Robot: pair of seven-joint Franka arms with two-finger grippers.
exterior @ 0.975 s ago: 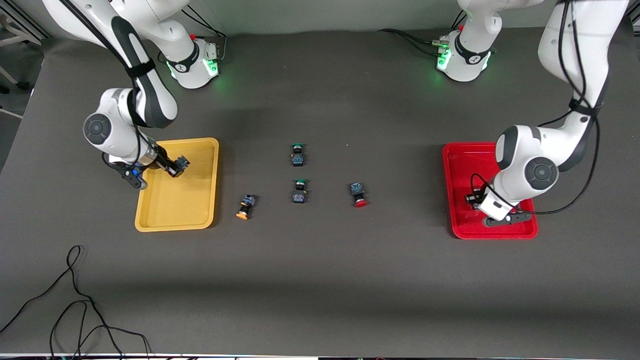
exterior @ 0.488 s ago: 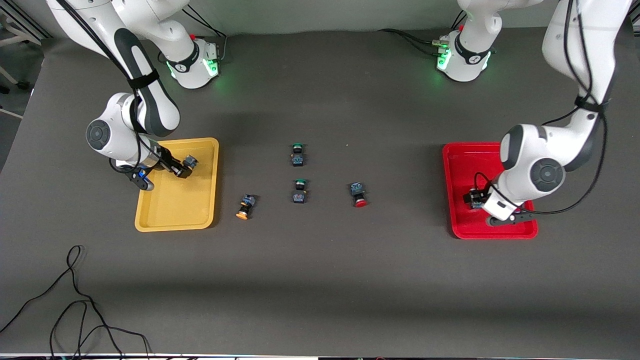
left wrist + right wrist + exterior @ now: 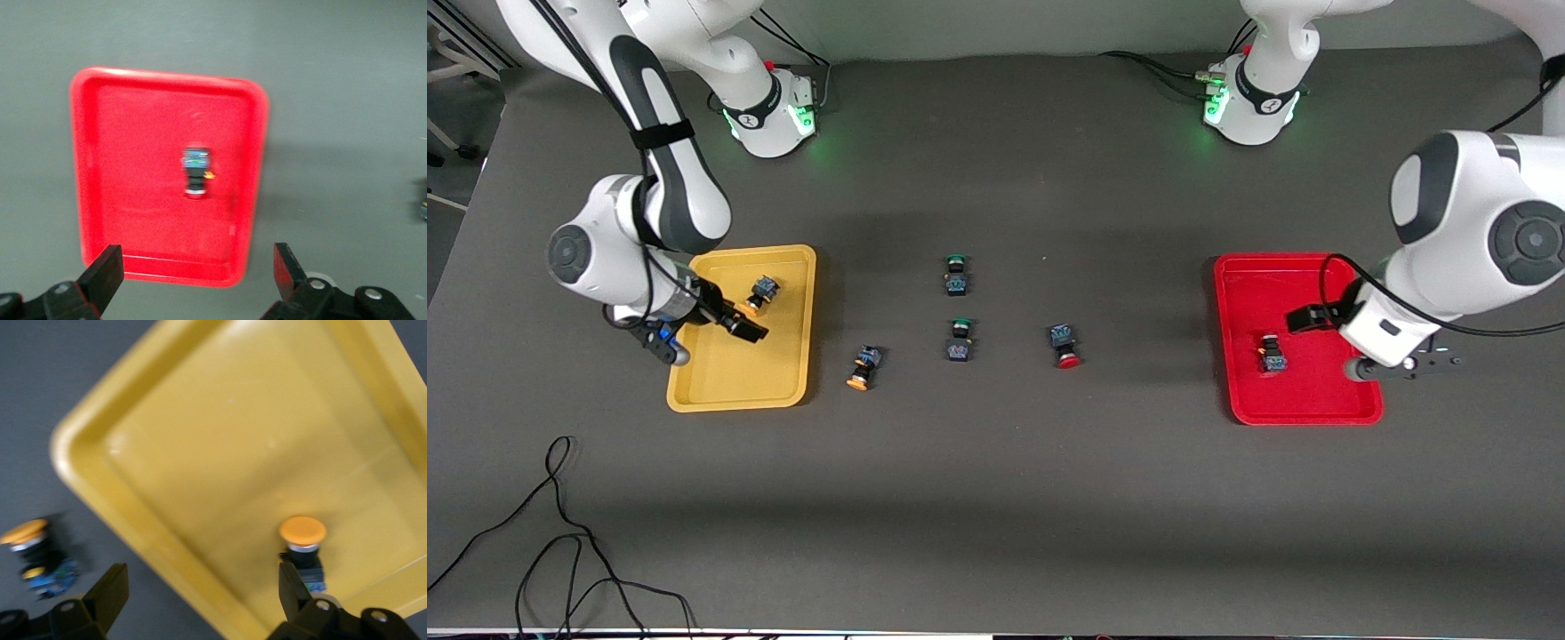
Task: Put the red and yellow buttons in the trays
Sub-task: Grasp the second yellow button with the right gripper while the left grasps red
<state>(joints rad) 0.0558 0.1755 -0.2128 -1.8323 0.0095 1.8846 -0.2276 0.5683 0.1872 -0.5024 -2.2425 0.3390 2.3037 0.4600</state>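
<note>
Buttons: one each in yellow tray (image 3: pixel 734 378) and red tray (image 3: pixel 1303 404). My left tool (image 3: pixel 197 280) and right tool (image 3: pixel 203 600) gape empty; only wrist views show both fingers.

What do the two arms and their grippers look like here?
Both arms are glossy white with dark grey joint bands and round grey caps, with black cables strapped along them. The bases glow green. The left gripper and right gripper have black two-finger jaws with wedge-shaped tips.
</note>
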